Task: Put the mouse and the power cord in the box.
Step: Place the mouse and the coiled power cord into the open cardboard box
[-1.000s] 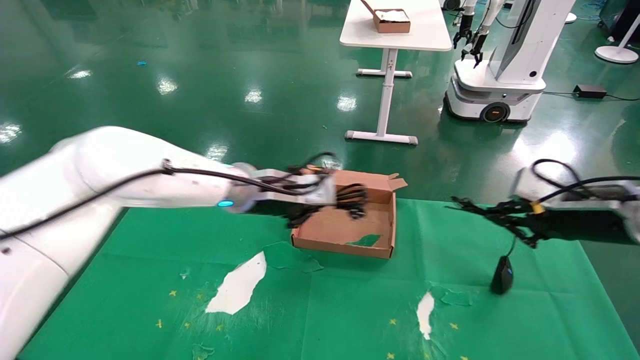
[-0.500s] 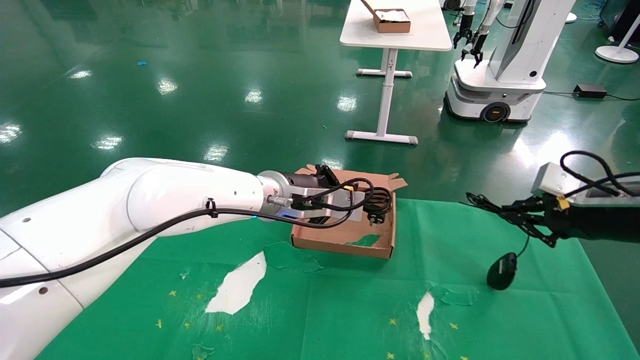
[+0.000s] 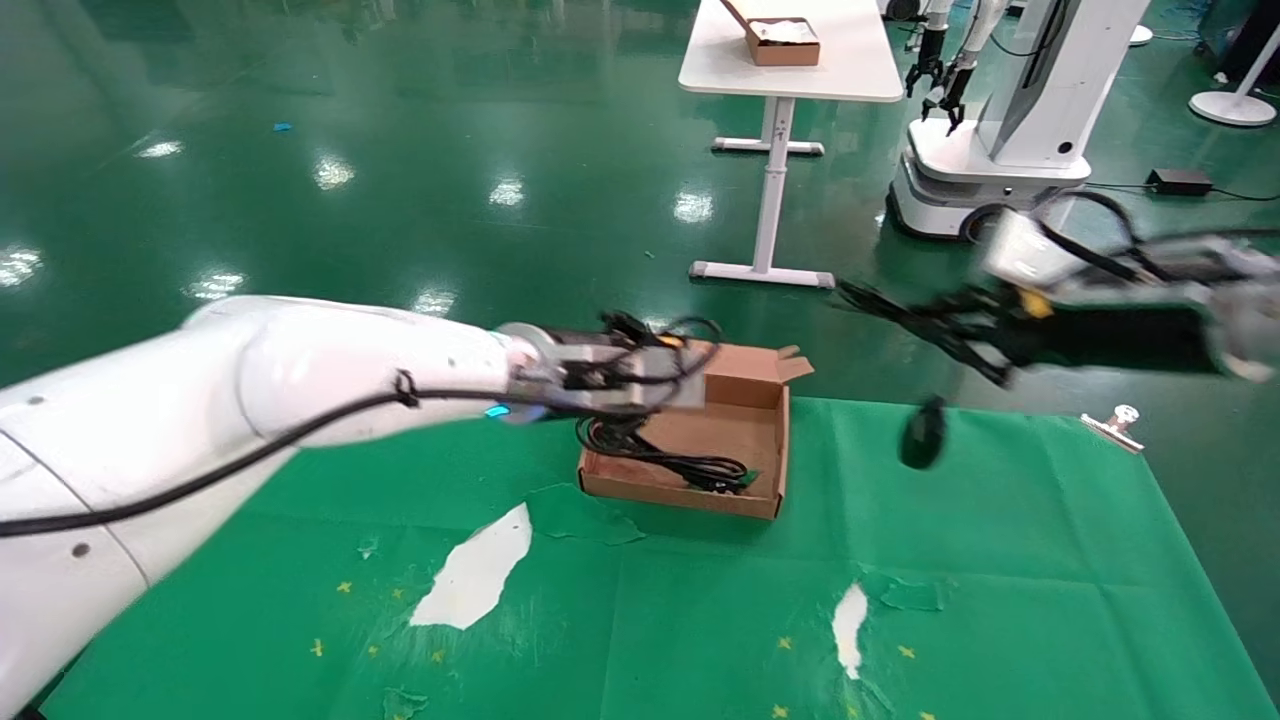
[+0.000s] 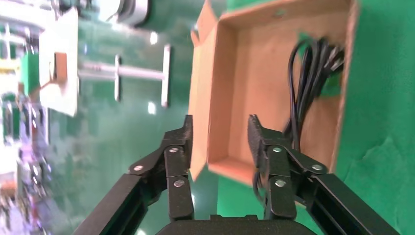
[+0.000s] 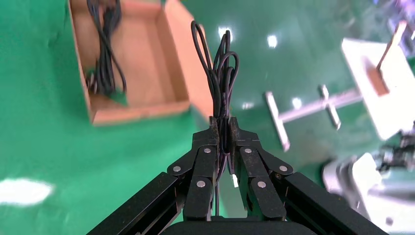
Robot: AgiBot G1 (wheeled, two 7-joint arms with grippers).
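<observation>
The head camera looks forward and down from above the green mat (image 3: 700, 600), taking in both arms, the box (image 3: 740, 405) mid-frame and a white table (image 3: 790, 60) far behind. The left wrist camera sits close behind the left gripper (image 4: 220, 134), its parted fingers (image 4: 258, 134) framing the box (image 4: 235, 98) just beyond. The right wrist camera peers past the right gripper (image 5: 223, 128) from higher up. All three views share the box (image 5: 147, 63) and power cord (image 5: 105, 44).
</observation>
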